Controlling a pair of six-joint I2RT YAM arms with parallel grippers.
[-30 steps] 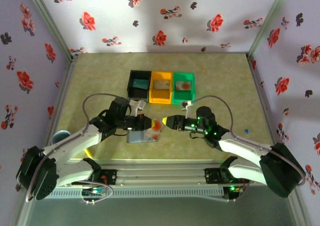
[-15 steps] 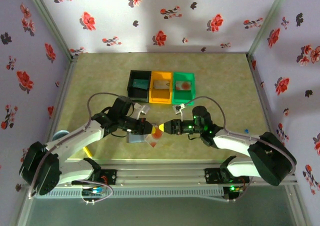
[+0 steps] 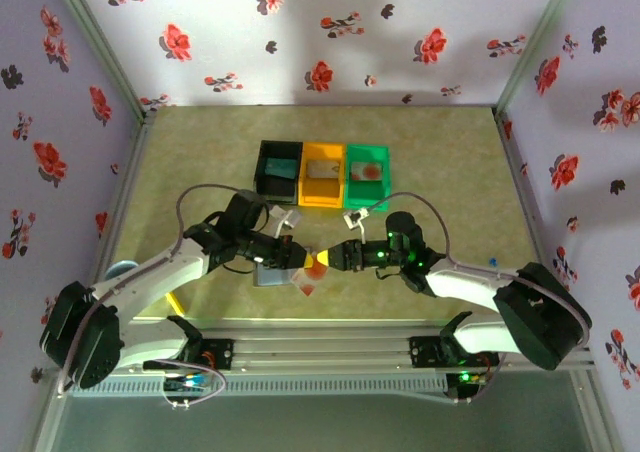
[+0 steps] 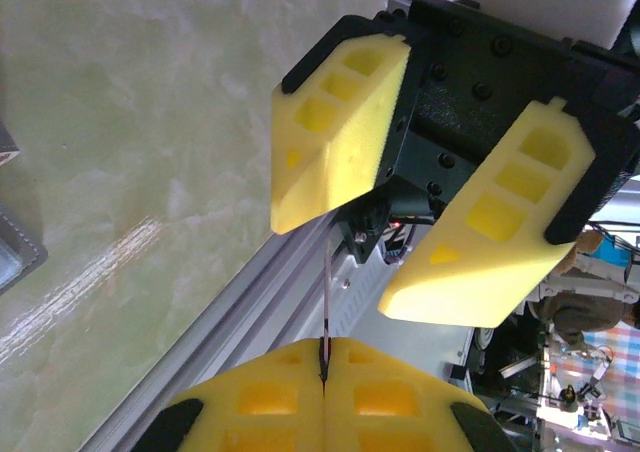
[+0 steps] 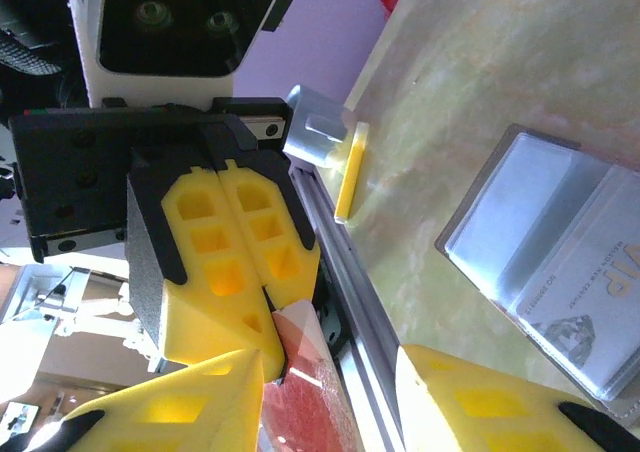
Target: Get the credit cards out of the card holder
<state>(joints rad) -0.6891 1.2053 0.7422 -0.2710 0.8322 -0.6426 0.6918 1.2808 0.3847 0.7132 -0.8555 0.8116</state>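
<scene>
the left pincer (image 3: 298,256) is pressed together on the edge of a pale card (image 3: 312,270) with an orange-red round mark, holding it above the tabletop (image 3: 440,162). in the left wrist view the card shows edge-on as a thin line clamped between the yellow pads. the right pincer (image 3: 326,259) faces it tip to tip, with its jaws spread wide and the card's free end lying in the gap. whether either pad touches the card cannot be told.

the card holder (image 5: 560,262) lies opened flat on the tabletop just below and beside the left pincer, and another pale card sits in its clear pocket.

farther back stand a black bin (image 3: 265,164), an orange bin (image 3: 322,200) and a green bin (image 3: 367,202) in a touching row. each holds a flat card-like piece, and the one in the green bin has a reddish mark.
</scene>
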